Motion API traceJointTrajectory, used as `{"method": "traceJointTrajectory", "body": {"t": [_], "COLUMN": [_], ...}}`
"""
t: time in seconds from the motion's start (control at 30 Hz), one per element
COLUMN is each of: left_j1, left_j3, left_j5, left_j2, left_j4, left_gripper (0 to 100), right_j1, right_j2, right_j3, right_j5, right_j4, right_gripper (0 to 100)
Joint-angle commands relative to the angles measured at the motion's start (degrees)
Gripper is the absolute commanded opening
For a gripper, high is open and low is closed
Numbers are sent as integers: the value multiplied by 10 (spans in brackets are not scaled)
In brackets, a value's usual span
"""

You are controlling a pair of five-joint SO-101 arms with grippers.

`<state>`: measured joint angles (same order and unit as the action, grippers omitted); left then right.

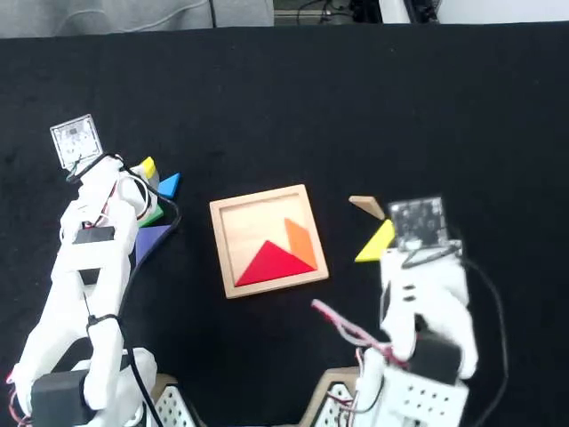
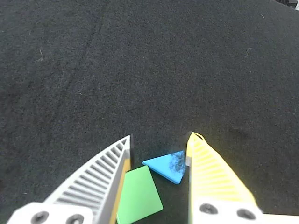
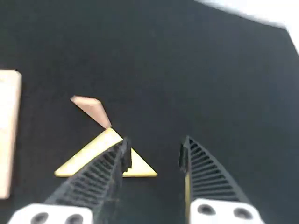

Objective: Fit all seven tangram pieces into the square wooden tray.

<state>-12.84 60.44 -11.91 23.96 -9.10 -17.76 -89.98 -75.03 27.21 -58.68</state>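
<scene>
Tray: a square wooden tray (image 1: 220, 249) sits mid-table on the black cloth (image 1: 267, 107), turned slightly askew.
In the tray: a red triangle piece (image 1: 271, 264) fills the near part. An orange parallelogram piece (image 1: 302, 238) lies along the right side, touching the red triangle.
Left gripper (image 2: 160, 140): its white finger (image 2: 110, 170) and yellow finger (image 2: 208, 172) are spread apart, low over the cloth left of the tray and clamping nothing.
Blue triangle piece (image 2: 166, 167): flat on the cloth between the left gripper's fingertips, close to the yellow finger.
Green square piece (image 2: 138, 196): just beside the blue triangle, partly under the white finger.
Purple triangle piece (image 1: 151, 240): nearer than the green square, beside the left arm.
Right gripper (image 3: 155, 142): its black fingers are apart with nothing between them, one finger overlapping the yellow piece.
Yellow triangle piece (image 3: 93, 156): on the cloth right of the tray.
Tan wooden triangle piece (image 3: 91, 107): just beyond the yellow triangle, corner to corner with it; whether they touch cannot be told.
</scene>
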Motion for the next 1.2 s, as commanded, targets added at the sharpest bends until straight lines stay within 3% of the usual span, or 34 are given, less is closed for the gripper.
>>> {"method": "traceJointTrajectory", "body": {"t": [0.0,0.17,0.33,0.47,0.53,0.83,1.17], "left_j1": [1,1,1,1,1,7,4], "left_j3": [-6,-5,-5,-7,-6,-3,-3], "left_j5": [6,6,7,7,7,7,7], "left_j2": [18,18,18,18,18,18,10], "left_j4": [13,13,13,13,13,12,13], "left_gripper": [195,195,195,195,195,195,195], "right_j1": [-27,-9,51,53,48,66,67], "right_j2": [218,464,545,547,548,577,798], "right_j3": [109,247,266,228,224,247,365], "right_j5": [28,65,322,513,572,581,580], "right_j4": [18,21,31,69,45,26,-9], "right_gripper": [181,181,181,181,188,258,259]}}
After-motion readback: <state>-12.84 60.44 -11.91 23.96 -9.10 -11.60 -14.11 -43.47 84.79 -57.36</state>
